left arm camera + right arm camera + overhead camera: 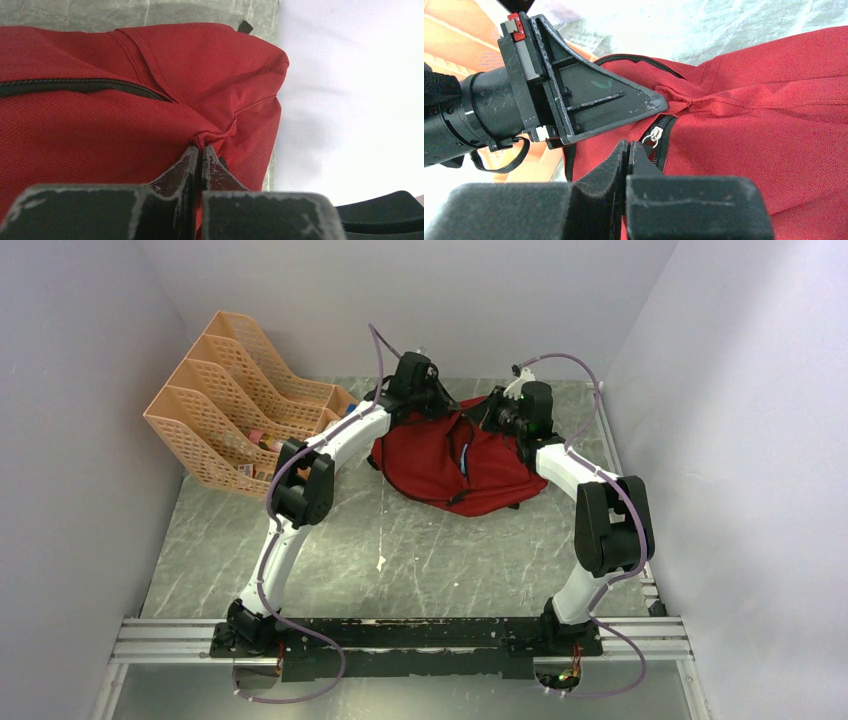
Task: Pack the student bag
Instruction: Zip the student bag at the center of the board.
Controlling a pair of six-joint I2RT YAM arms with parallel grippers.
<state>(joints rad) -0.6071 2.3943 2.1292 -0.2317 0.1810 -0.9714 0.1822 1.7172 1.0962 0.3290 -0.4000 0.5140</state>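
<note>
item 1, left claw [201, 149]: jaws pressed together, with a small fold of red cloth from the student bag [100, 125] nipped between the tips. i see the fabric bunch into creases right at the pinch.

item 2, right claw [627, 146]: jaws closed flat against each other, tips at the bag's fabric. i cannot tell whether any cloth is caught in them.

item 3, zipper pull [655, 135]: small and silver, just beyond the right claw's tips and a little to their right, on a black track that gapes there.

item 4, student bag: dark red and soft, lying slumped on the grey marbled table [430, 560]. it sits directly ahead of both claws and spreads between them.

item 5, zipper line [80, 85]: black, running across the fabric beyond the left claw, above and left of its tips.

item 6, file rack [230, 390]: orange lattice with several slots, close beside the bag, off to the left of the left claw.
</note>
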